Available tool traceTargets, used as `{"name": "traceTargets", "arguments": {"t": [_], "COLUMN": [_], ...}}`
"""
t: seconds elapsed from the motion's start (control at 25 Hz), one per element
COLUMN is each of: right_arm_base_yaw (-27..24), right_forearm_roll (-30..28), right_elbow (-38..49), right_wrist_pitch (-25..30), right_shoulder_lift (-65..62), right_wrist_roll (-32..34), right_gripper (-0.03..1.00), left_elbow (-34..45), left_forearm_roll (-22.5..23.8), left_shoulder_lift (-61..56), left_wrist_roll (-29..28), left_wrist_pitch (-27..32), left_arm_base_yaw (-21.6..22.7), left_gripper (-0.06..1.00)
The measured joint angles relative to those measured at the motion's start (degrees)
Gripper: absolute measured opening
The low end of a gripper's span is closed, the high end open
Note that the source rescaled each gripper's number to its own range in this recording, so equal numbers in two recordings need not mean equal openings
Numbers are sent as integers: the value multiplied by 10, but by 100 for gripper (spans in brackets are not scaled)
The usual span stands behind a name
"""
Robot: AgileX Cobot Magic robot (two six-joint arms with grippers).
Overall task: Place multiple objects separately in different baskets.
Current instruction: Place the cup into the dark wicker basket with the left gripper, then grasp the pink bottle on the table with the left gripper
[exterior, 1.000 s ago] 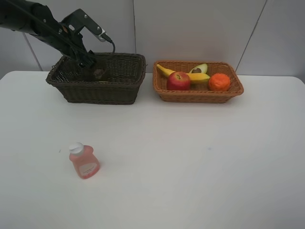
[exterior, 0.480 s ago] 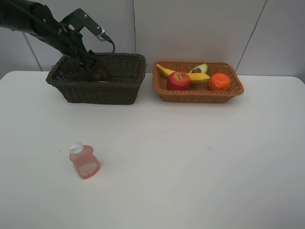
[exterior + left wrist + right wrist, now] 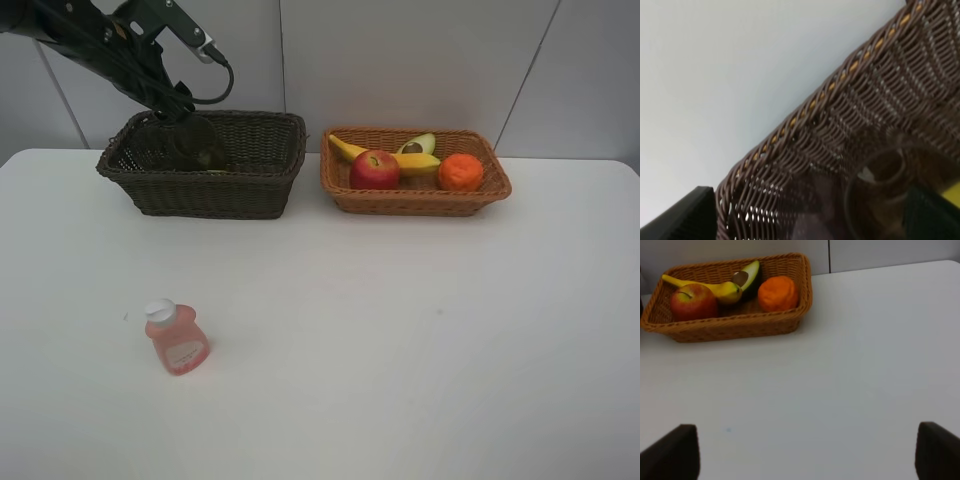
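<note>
My left gripper (image 3: 183,112) hangs open just above the back left part of the dark brown basket (image 3: 250,185). In the left wrist view a translucent brownish cup (image 3: 884,172) lies inside the dark basket (image 3: 810,107), below and apart from the open left gripper (image 3: 807,215). The light orange-tan basket (image 3: 420,203) holds a banana (image 3: 350,148), an apple (image 3: 375,169), a halved avocado (image 3: 418,145) and a tangerine (image 3: 460,172). A small pink bottle (image 3: 176,338) with a white cap lies on the table at front left. My right gripper (image 3: 805,450) is open and empty over bare table.
The white table (image 3: 400,330) stretches wide between the baskets and the front edge. A grey panelled wall stands right behind both baskets. The right wrist view shows the light basket (image 3: 725,327) ahead of the right gripper.
My left arm has risen up out of the dark basket and drawn back a little. The cup stays down in the basket. Nothing else moved.
</note>
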Motion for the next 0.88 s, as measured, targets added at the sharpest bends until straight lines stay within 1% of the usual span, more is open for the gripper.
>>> {"name": "traceTargets", "arguments": {"t": [0.2, 0.36, 0.56, 0.68, 0.88], "right_arm_base_yaw": [0, 0, 0, 0, 0], "right_forearm_roll": [0, 0, 0, 0, 0], "right_elbow": [0, 0, 0, 0, 0], "right_wrist_pitch": [0, 0, 0, 0, 0], "right_shoulder_lift": [0, 0, 0, 0, 0], "right_wrist_roll": [0, 0, 0, 0, 0], "right_gripper": [85, 85, 85, 85, 85], "left_elbow": [0, 17, 69, 103, 147], "left_forearm_roll": [0, 0, 0, 0, -11], "left_shoulder_lift": [-27, -60, -111, -146, -199], "left_wrist_roll": [0, 7, 32, 38, 38], "left_wrist_pitch": [53, 82, 105, 118, 165], "left_arm_base_yaw": [0, 0, 0, 0, 0], "left_gripper": [99, 99, 99, 99, 99]}}
